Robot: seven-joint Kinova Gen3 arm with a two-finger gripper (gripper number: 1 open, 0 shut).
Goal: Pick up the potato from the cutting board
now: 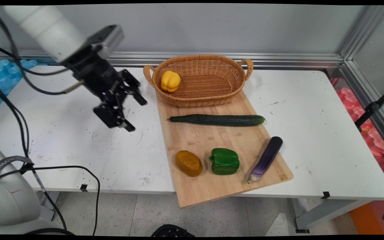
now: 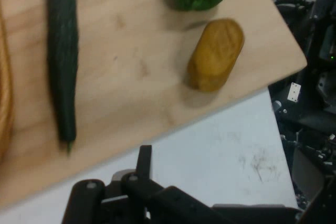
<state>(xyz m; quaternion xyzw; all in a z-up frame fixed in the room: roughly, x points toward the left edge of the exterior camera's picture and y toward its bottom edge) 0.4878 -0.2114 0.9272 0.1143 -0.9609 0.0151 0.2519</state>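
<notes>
Black jaws [image 1: 130, 111] stand apart, empty, above the table [image 1: 78, 146] beside the wooden board [image 1: 212, 140].

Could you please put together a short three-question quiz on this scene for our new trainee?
1. True or false: the yellow bell pepper lies inside the wicker basket.
2. Which item lies nearest the wicker basket on the wooden cutting board? A) cucumber B) eggplant C) green bell pepper
3. Fill in: the gripper is over the white table, to the picture's ____ of the board, holding nothing.

Key
1. True.
2. A; the cucumber lies across the board just in front of the basket, while the eggplant, the green pepper and the potato lie toward the near end.
3. Left.
</notes>
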